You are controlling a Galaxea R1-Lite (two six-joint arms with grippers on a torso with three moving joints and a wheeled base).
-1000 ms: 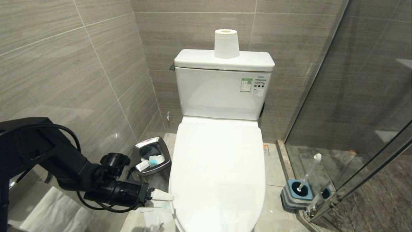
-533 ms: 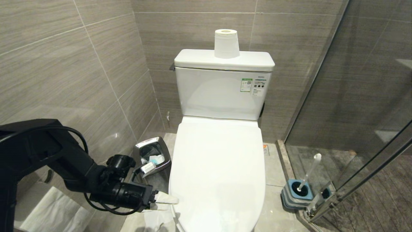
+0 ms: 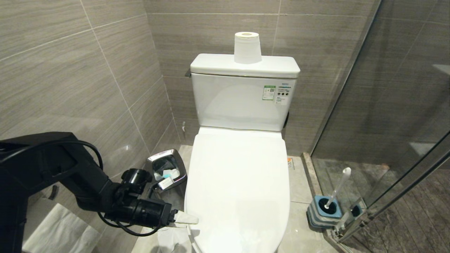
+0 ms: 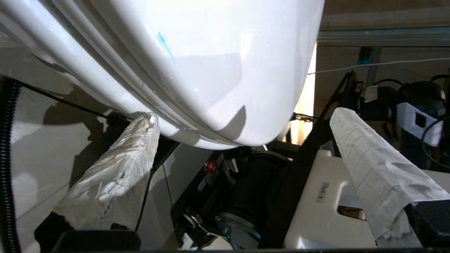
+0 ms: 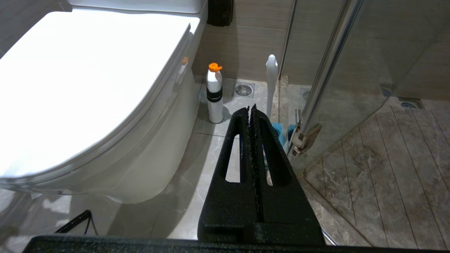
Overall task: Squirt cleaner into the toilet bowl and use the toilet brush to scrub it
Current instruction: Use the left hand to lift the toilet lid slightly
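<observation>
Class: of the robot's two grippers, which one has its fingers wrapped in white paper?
The left gripper, open beside the toilet's closed lid. The right gripper is bare black and shut.

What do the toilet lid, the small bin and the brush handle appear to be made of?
Toilet lid: glossy white plastic, probably; soft highlights.
Small bin: polished steel, seemingly; mirror-like rim.
Brush handle: smooth white plastic, likely; slim, moulded.

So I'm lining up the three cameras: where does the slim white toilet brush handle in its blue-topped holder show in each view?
Head view: slim white toilet brush handle, lower right, beside the glass shower door.
Left wrist view: not in it.
Right wrist view: handle upright, just beyond the shut right gripper.
Shared landmark: closed white plastic toilet lid.
</observation>
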